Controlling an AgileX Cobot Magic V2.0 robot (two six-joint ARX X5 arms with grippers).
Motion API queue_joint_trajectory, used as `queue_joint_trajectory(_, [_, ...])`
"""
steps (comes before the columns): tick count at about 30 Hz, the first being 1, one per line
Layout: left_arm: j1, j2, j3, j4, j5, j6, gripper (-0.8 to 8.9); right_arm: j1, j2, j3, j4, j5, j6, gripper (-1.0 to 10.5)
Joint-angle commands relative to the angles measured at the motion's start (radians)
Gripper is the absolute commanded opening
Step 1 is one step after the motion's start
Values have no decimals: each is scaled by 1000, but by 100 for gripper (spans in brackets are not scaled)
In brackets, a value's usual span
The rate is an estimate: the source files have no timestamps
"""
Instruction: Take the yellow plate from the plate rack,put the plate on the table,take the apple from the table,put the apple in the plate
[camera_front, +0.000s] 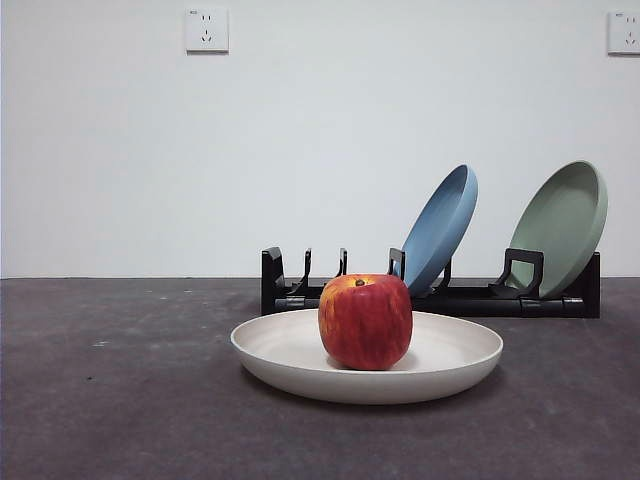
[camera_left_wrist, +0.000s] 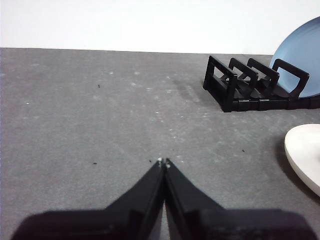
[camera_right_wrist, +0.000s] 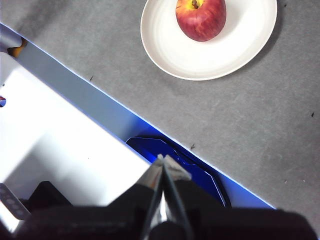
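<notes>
The yellow plate (camera_front: 440, 360) lies flat on the table (camera_front: 120, 400), in front of the plate rack (camera_front: 430, 297). The red apple (camera_front: 365, 322) stands upright in the middle of the plate. The right wrist view shows the plate (camera_right_wrist: 240, 50) and the apple (camera_right_wrist: 201, 19) from above. The left wrist view shows the plate's rim (camera_left_wrist: 305, 155) and the rack's empty end (camera_left_wrist: 245, 85). My left gripper (camera_left_wrist: 163, 162) is shut and empty, low over bare table, away from the plate. My right gripper (camera_right_wrist: 161, 161) is shut and empty, pulled back over the table's edge.
A blue plate (camera_front: 442, 226) and a pale green plate (camera_front: 562, 224) lean in the rack's right slots. The rack's left slots are empty. A white wall stands behind. A blue and white base (camera_right_wrist: 60, 145) lies beyond the table's edge under the right gripper.
</notes>
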Motion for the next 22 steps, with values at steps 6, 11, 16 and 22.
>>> queue_joint_trajectory(6, [3,-3,-13,2,-4,-6,-3,-55,-34,-7,9,29,-49,0])
queue_joint_trajectory(11, [3,-3,-13,2,-4,-6,-3,-248,-156,-27,158,-5,-117,0])
queue_joint_trajectory(16, [3,-3,-13,2,-4,-6,-3,-427,-320,-134,347,1,-251,0])
queue_joint_trajectory(22, [3,-3,-13,2,-4,-6,-3,-558,-505,-414,702,-3,-225,0])
